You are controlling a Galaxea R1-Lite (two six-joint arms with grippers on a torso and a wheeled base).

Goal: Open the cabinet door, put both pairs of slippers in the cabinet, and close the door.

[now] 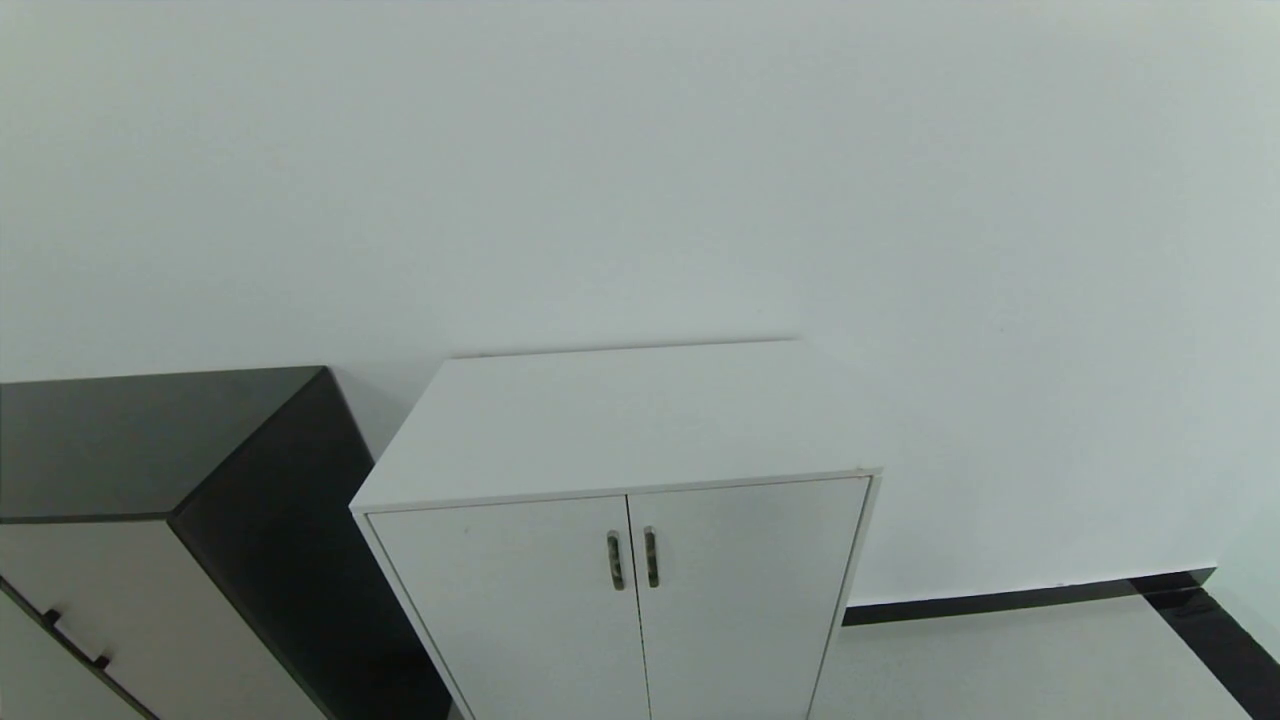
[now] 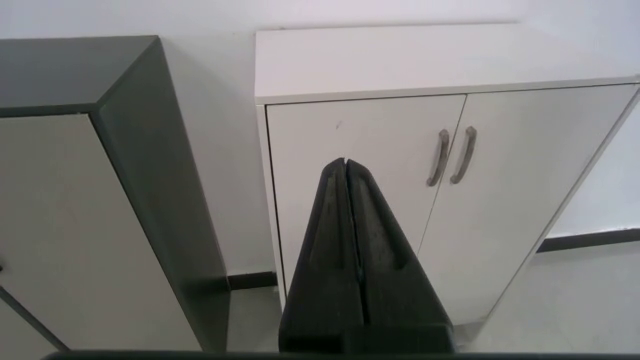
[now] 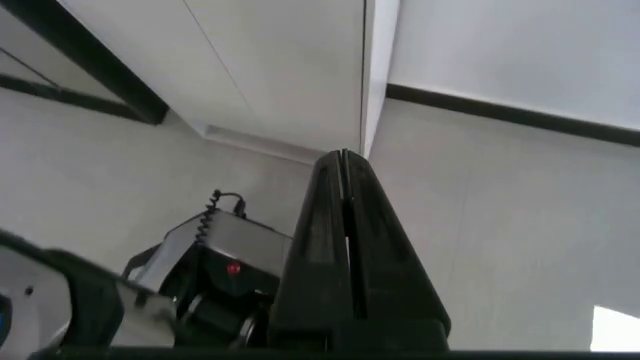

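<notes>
The white cabinet (image 1: 610, 430) stands against the pale wall (image 1: 640, 180), at 6 o'clock in the head view. Its two doors (image 1: 510, 610) are shut and meet flush at the middle. Two slim upright handles (image 1: 614, 560) sit just beside each other on either side of the seam, near the top of the doors.

A dark cabinet (image 1: 270, 540) with a pale front stands just beside the white one at its 9 o'clock, with a clear gap between the two sides. At the white cabinet's 3 o'clock a black skirting strip (image 1: 1000, 603) runs along the foot of the wall above the light floor (image 1: 1000, 665).

The head view takes in the cabinet's bare top and the upper part of the doors. The left wrist view carries the doors (image 2: 520, 200) down to the floor, with the handles (image 2: 437, 158) to one side. There the left gripper (image 2: 346, 165) has its black fingers (image 2: 330, 230) pressed together, holding nothing. They cover the lower part of the left-hand door.

The right wrist view looks down at the cabinet's (image 3: 290, 70) bottom right corner, the floor (image 3: 500, 220) and the skirting strip (image 3: 500, 108). The right gripper (image 3: 345, 155) has its fingers (image 3: 320, 230) closed tight on nothing, above the floor in front of that corner.
</notes>
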